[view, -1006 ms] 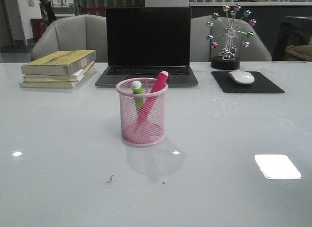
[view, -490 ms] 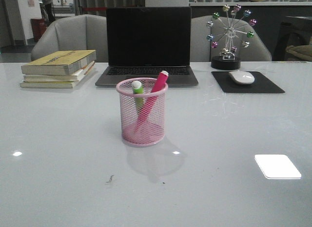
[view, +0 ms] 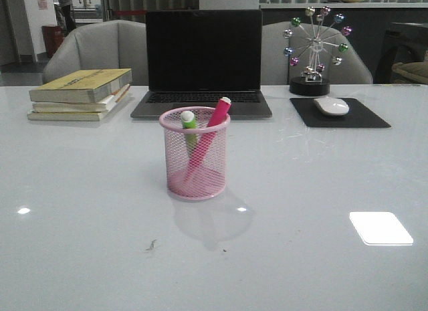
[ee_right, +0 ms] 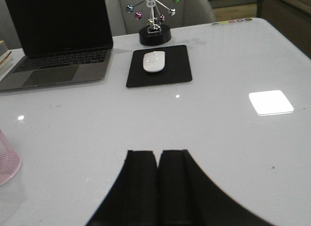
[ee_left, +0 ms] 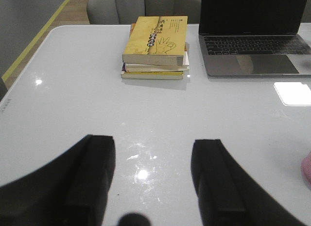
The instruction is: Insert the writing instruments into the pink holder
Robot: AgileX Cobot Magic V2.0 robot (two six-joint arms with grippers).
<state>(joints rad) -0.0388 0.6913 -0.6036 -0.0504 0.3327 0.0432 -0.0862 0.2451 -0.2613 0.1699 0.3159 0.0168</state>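
The pink holder (view: pixel 194 155) stands upright in the middle of the white table in the front view. Two writing instruments stand inside it: a lime green marker (view: pixel 188 124) at its left side and a magenta marker (view: pixel 211 129) leaning to the right, both with whitish tips above the rim. An edge of the holder shows in the left wrist view (ee_left: pixel 306 171) and in the right wrist view (ee_right: pixel 7 160). My left gripper (ee_left: pixel 154 144) is open over bare table. My right gripper (ee_right: pixel 157 154) is shut with nothing in it. Neither gripper appears in the front view.
A dark laptop (view: pixel 202 63) sits behind the holder. A stack of books (view: pixel 81 93) lies at the back left. At the back right are a black mouse pad (view: pixel 342 113) with a white mouse (view: pixel 331 106) and a ferris-wheel ornament (view: pixel 313 49).
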